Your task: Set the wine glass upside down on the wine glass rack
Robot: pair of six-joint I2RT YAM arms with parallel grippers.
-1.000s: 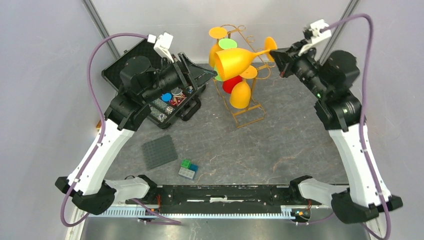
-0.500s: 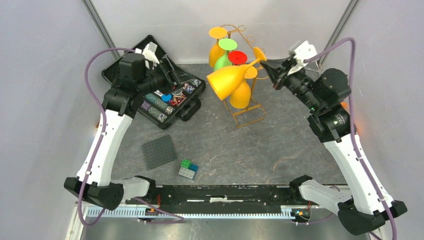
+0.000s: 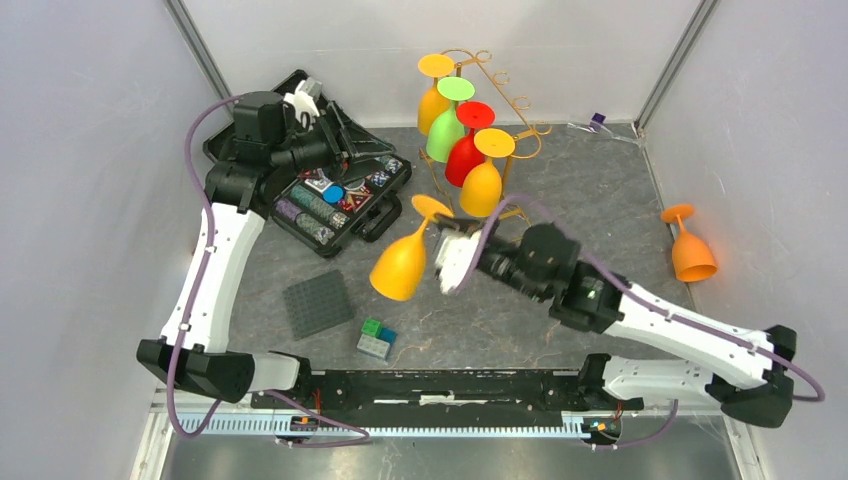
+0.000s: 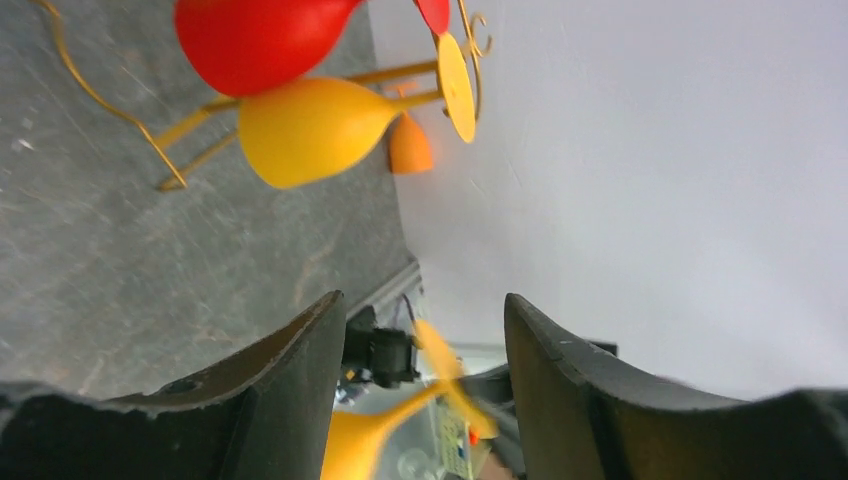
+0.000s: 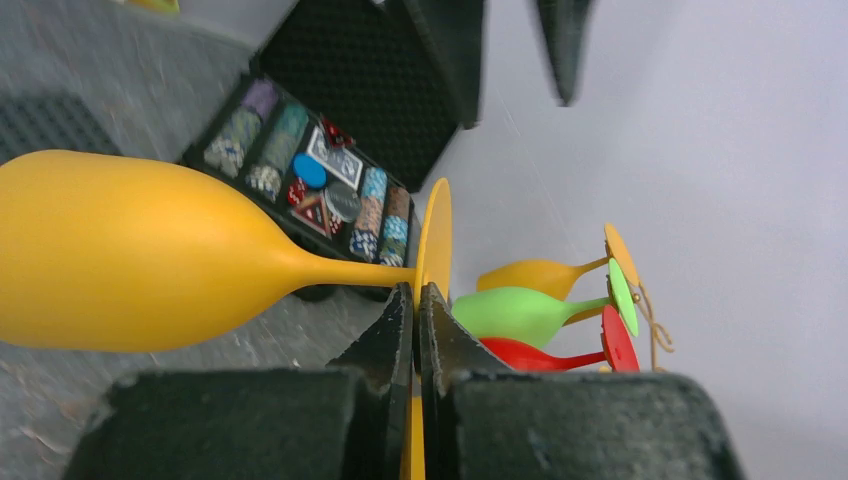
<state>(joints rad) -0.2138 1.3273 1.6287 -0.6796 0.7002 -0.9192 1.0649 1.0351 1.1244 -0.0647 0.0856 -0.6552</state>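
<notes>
Wine glass (image 3: 400, 268), foot rim pinched by right tool (image 5: 416, 300), near rack (image 3: 468, 53).

We found the grey marbled table (image 3: 600, 190) carrying an open black poker-chip case (image 3: 345, 205) beneath the left pincer (image 3: 350, 143). Left of the right pincer (image 3: 441, 232), nearer the arm bases, lay a dark studded baseplate (image 3: 318, 303) and green-and-blue bricks (image 3: 376, 338). Beyond it stood the wine glass rack (image 3: 521, 101), and well to its right an orange wine glass (image 3: 692, 250) on its side.

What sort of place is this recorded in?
Probably a lab robot cell: plain grey wall panels on metal posts, two arms bolted to a table, staged props like the wine glass rack.
</notes>
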